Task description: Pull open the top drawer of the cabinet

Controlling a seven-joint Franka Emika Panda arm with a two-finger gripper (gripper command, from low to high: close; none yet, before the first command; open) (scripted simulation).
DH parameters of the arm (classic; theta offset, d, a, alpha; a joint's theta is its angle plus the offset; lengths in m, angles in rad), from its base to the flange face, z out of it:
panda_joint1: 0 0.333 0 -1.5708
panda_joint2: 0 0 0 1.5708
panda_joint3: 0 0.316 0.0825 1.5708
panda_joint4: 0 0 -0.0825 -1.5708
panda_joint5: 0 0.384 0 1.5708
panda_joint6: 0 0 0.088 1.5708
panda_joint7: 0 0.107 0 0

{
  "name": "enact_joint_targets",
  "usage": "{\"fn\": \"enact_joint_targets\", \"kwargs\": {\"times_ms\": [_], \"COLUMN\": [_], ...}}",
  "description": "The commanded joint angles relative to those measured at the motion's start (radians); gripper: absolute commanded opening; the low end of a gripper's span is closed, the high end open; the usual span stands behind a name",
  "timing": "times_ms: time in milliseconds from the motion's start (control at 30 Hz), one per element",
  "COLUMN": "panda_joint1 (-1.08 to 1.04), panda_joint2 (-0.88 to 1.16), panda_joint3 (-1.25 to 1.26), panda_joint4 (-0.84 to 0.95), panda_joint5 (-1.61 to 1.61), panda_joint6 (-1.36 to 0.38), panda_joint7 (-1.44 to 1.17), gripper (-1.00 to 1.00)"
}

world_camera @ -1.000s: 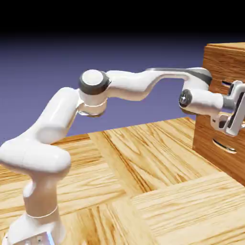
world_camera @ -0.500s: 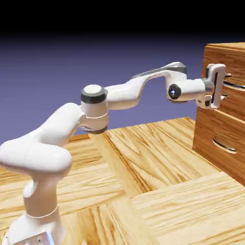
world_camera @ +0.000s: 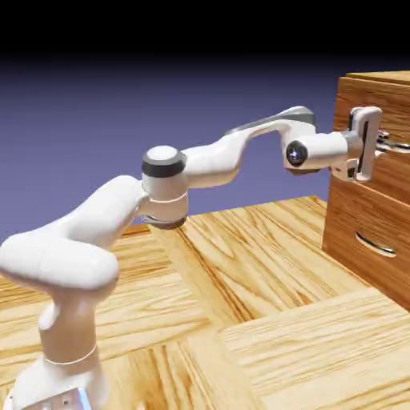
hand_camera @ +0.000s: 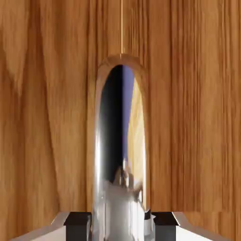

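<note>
One silver handle sits clamped between the fingertips of the gripper (a mirror-bright thing, that handle), which grasps it against the wood-grained front of the top drawer, high on the cabinet at the exterior view's right.

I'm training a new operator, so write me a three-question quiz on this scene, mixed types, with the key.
1. Open question: what is between the tips of the claw in the hand view?
2. True or false: the lower handle visible in the exterior view is clear of the claw.
3. Fill in the blank: the cabinet stands at the exterior view's ____ side.

Key:
1. A silver handle
2. True
3. right
</note>
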Motion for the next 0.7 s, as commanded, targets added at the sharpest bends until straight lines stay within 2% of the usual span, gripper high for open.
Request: {"fn": "enact_joint_targets", "kwargs": {"times_ms": [0, 533, 667], "panda_joint1": [0.023, 0.419, 0.436], "panda_joint2": [-0.001, -0.027, -0.141], "panda_joint3": [-0.008, -0.129, -0.07], "panda_joint4": [-0.036, -0.616, -0.632], "panda_joint5": [0.015, 0.126, 0.169], "panda_joint6": [-0.014, -0.204, -0.178], "panda_joint7": [-0.015, -0.174, -0.342], "gripper": [-1.0, -1.0, -1.0]}}
